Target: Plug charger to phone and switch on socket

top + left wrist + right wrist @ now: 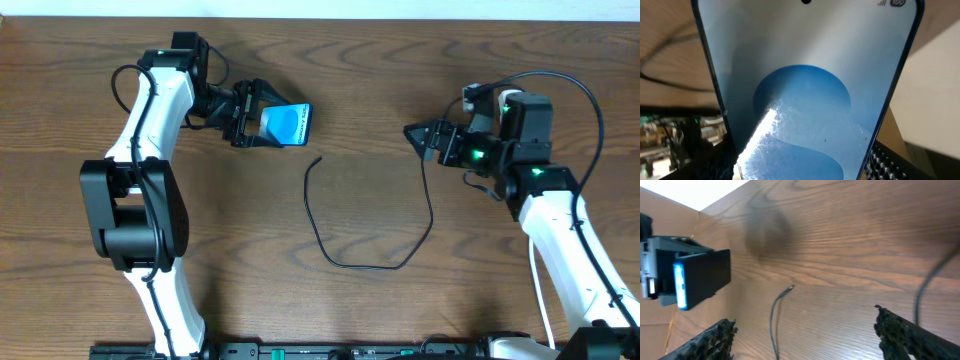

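Near the table's (400, 60) far edge, left of centre, the phone (287, 123) sits clamped between the left gripper's (265, 123) 2 fingers. The charger (365, 267) lies loose mid-table, its tip (318, 158) near the phone but apart. Toward the right edge, the right gripper (413, 133) is spread wide and empty.

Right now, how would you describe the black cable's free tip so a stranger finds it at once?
On the table, between the two arms, a thin black charger cable lies in a wide loop. Follow its left side to the connector tip, just short of the blue phone in the left claw. The other end runs toward the right claw; this one lies free.
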Controlling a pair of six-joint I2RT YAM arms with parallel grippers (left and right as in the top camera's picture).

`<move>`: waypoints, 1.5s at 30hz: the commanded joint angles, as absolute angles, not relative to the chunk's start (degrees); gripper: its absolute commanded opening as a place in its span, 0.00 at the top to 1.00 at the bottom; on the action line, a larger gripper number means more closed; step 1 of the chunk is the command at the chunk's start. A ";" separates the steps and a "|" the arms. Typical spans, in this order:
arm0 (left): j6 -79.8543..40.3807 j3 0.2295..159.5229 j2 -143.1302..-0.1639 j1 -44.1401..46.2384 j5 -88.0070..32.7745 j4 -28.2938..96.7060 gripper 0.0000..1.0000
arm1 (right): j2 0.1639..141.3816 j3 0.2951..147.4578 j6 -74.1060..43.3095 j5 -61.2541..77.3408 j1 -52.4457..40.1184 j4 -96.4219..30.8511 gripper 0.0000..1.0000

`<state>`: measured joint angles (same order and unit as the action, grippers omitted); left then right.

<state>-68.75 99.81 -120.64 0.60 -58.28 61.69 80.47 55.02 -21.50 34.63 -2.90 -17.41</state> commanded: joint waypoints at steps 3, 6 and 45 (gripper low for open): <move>-67.96 101.27 -118.83 1.87 -48.77 62.06 0.35 | 83.22 57.60 -25.32 31.42 -8.64 -15.59 0.16; -67.79 101.27 -118.83 2.24 -47.62 62.04 0.35 | 86.91 60.93 -25.74 31.64 -11.46 -15.81 0.17; -67.79 101.27 -118.83 3.57 -45.39 62.08 0.35 | 107.77 77.14 -40.47 20.97 -34.94 -13.34 0.53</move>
